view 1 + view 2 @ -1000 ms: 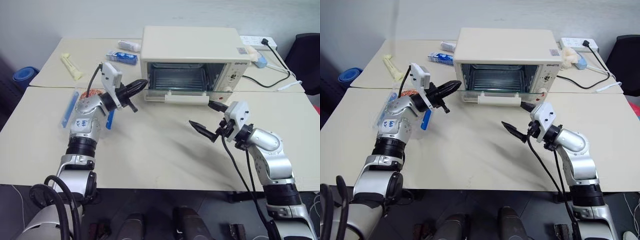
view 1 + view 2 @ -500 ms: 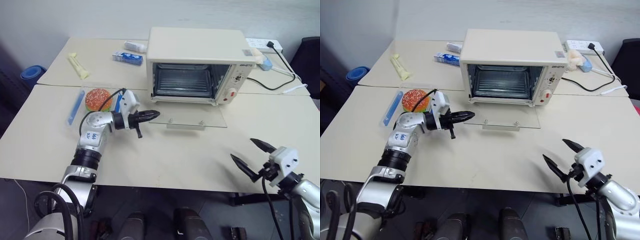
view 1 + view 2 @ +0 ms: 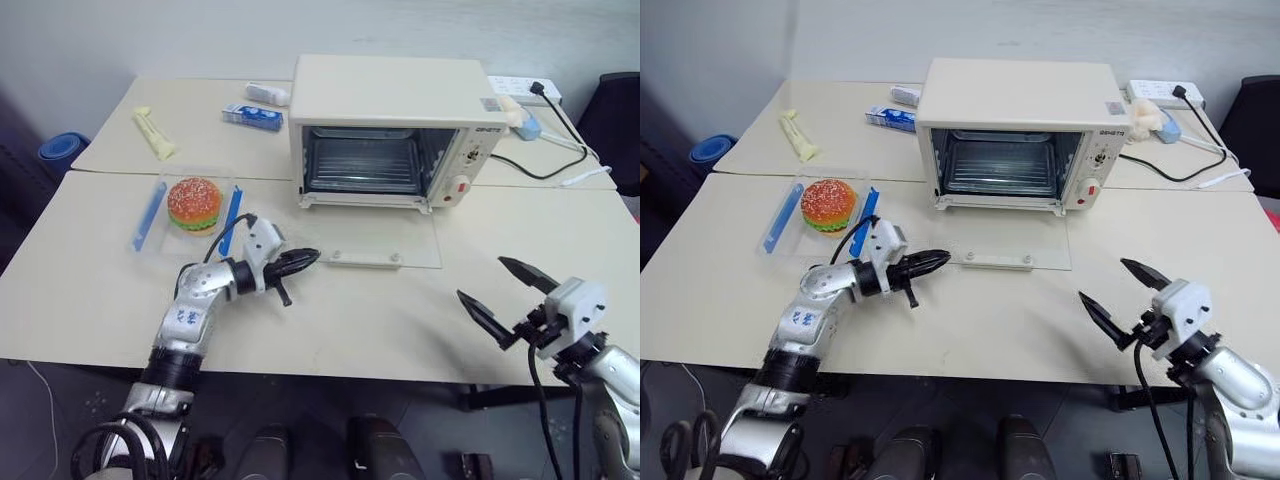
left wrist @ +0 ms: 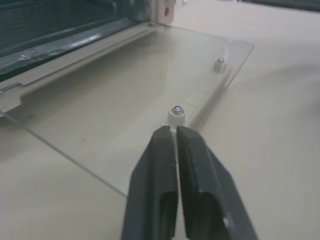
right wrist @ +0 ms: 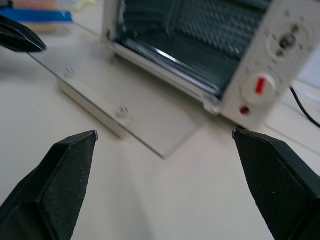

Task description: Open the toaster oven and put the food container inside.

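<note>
standing at the far middle of the table (image 3: pixel 330 330), the toaster oven (image 3: pixel 390 130) is a cream-white box with its glass door (image 3: pixel 375 240) folded flat onto the tabletop, cream bar handle (image 3: pixel 362 258) at the near edge, wire rack visible in the dark cavity, knobs and a red button on its right panel. the food container (image 3: pixel 190 208), a clear box with two blue side clips and a toy hamburger inside, sits on the table left of the oven, well apart from the door. the left gripper (image 3: pixel 305 258) hovers just beside the door's near left corner, its fingers (image 4: pixel 165 170) almost pressed together with only a thin slit between them, holding nothing. the right gripper (image 3: pixel 505 292) hangs near the table's front right edge, fingers spread wide and empty. bare tabletop lies open between the two grippers and in front of the door. a blue-and-white carton (image 3: pixel 250 116) and a pale yellow object (image 3: pixel 155 133) lie at the far left, a power strip (image 3: pixel 525 90) behind the oven. compared with a second ago, the door has dropped from partly open to fully flat, and both arms have drawn back from the oven, the right one furthest.
</note>
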`<action>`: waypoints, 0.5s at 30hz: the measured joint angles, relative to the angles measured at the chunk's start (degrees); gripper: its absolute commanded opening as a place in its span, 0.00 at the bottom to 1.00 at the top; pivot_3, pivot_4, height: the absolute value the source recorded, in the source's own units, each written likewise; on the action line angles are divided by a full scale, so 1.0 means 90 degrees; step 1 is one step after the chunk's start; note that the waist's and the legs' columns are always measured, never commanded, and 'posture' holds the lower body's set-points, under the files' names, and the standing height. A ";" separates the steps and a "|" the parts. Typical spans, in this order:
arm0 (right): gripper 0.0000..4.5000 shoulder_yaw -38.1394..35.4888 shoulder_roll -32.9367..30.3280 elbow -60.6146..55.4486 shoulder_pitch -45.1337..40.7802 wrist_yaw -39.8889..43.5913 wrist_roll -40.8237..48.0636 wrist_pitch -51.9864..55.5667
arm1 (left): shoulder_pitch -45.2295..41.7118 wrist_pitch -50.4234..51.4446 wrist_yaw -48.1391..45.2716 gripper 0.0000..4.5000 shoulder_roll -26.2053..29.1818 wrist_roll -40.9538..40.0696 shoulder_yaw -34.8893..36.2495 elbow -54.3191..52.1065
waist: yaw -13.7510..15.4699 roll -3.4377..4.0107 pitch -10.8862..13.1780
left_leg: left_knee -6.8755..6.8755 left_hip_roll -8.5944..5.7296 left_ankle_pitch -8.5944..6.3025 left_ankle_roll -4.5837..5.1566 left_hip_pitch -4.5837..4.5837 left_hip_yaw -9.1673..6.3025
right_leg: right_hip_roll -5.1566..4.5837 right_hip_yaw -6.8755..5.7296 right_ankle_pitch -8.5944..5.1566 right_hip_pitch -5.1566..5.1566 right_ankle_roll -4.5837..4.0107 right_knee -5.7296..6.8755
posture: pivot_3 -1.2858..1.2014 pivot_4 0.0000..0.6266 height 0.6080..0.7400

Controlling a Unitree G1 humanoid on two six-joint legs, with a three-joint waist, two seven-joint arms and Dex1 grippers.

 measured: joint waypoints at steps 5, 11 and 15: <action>1.00 0.0402 -0.0010 0.0032 -0.0499 0.0578 0.0637 0.0332 | 0.1394 0.0420 0.0068 0.61 0.0577 -0.1316 0.1475 -0.2024 | -0.0012 0.0002 -0.0001 | -0.0003 0.0007 -0.0003 -0.0004 0.0002 0.0000 | -0.0001 0.0003 -0.0001 0.0005 -0.0002 -0.0009 | 0.52 0.24 1.00; 1.00 0.0788 -0.0010 0.0572 -0.1209 0.1198 0.0444 -0.0240 | 0.4026 0.0841 0.0430 0.99 0.0929 -0.1971 0.3544 -0.2806 | -0.0009 0.0001 0.0000 | -0.0009 0.0014 -0.0021 0.0025 0.0007 -0.0004 | 0.0002 -0.0003 -0.0004 0.0015 -0.0008 -0.0034 | 0.52 0.24 1.00; 1.00 0.1152 0.0021 0.0765 -0.1550 0.1592 0.0402 -0.0453 | 0.5151 0.0810 0.0941 0.99 0.0628 -0.2193 0.4878 -0.2793 | 0.0038 -0.0001 0.0000 | -0.0007 0.0013 -0.0033 0.0044 0.0006 -0.0015 | -0.0006 -0.0011 -0.0004 0.0034 -0.0008 -0.0061 | 0.52 0.24 1.00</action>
